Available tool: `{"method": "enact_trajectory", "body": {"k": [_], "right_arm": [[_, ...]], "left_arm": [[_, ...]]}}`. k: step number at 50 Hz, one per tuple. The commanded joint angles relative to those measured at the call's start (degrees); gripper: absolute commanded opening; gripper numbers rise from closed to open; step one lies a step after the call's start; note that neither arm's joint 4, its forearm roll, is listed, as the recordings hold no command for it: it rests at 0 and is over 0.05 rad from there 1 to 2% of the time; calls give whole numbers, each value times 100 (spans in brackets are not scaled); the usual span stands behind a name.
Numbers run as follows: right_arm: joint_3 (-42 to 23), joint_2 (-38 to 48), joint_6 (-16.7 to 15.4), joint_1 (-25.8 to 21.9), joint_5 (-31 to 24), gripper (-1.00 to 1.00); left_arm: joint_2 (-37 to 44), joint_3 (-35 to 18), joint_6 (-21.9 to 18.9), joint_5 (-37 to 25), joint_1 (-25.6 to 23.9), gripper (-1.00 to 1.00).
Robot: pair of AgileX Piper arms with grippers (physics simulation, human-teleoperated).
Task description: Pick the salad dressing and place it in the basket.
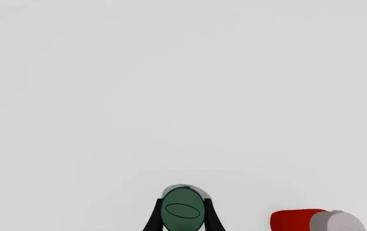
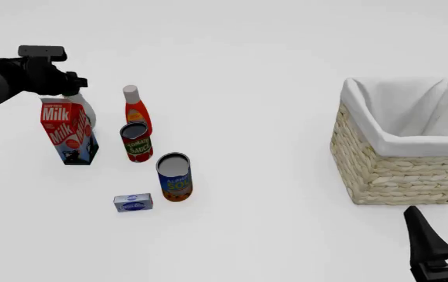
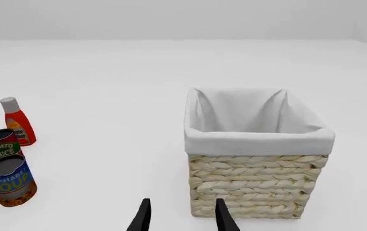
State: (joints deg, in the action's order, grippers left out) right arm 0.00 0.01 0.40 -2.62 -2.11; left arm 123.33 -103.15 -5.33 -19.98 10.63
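The salad dressing (image 2: 85, 109) stands at the far left, a whitish bottle mostly hidden behind a milk carton. In the left wrist view its dark green cap (image 1: 183, 211) sits between two black fingers that press against its sides. My left gripper (image 2: 71, 89) is at the bottle's neck, shut on it. The basket (image 2: 392, 173) stands at the right, woven wicker with white cloth lining, and nothing shows inside it. It also fills the right wrist view, the basket (image 3: 254, 185) just ahead of my right gripper (image 3: 182, 216). That right gripper (image 2: 446, 226) is open near the front right edge.
A milk carton (image 2: 67, 132) stands right in front of the dressing. Beside it are an orange-red bottle with a white cap (image 2: 136, 110), a tomato sauce can (image 2: 137, 143), a soup can (image 2: 175, 177) and a small box (image 2: 134, 202).
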Motion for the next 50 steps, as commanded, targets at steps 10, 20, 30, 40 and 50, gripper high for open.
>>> {"method": "enact_trajectory", "body": {"k": [10, 20, 30, 40, 50], "right_arm": [[0, 0, -5, -14, -16, 100], [0, 0, 5, -25, -20, 100], [0, 0, 9, -32, -21, 100], [0, 0, 28, -57, -27, 100], [0, 1, 49, -89, -28, 100]], "left_arm": [[-235, 53, -218, 457, 332, -100], [-326, -116, -235, 552, 547, -100], [-553, -314, -248, 632, 907, -100], [-869, -417, -238, 605, 1082, -100], [-1190, -680, -183, 410, 1044, -100]]}}
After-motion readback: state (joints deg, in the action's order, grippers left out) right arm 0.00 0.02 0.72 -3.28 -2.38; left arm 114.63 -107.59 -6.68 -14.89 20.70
